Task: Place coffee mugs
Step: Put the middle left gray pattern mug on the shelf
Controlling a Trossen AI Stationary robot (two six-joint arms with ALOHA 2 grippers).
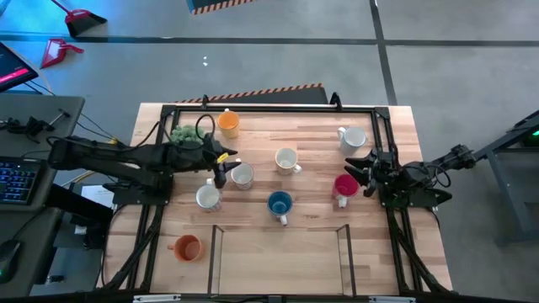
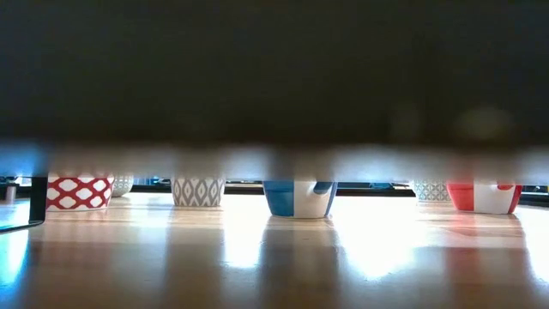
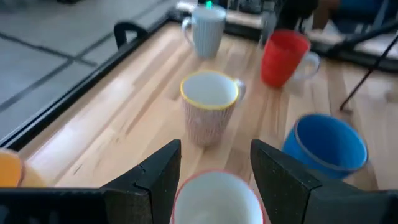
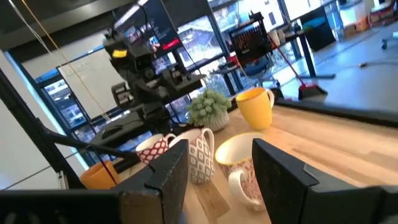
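Eight mugs stand upright on the wooden table. In the high view they are an orange one, a cream one, a white one, a red one, a blue one, a white one, an orange one and a red-patterned white one. My left gripper is open. In the left wrist view its fingers stand on either side of the grey-patterned mug's rim; no touch shows. My right gripper is open, just beyond the red mug and pointing left.
A bushy green plant sits by my left arm at the far left. A black rail frame runs around the table. A rectangular outline marks bare wood at the near middle. The low view shows only the mugs' bases.
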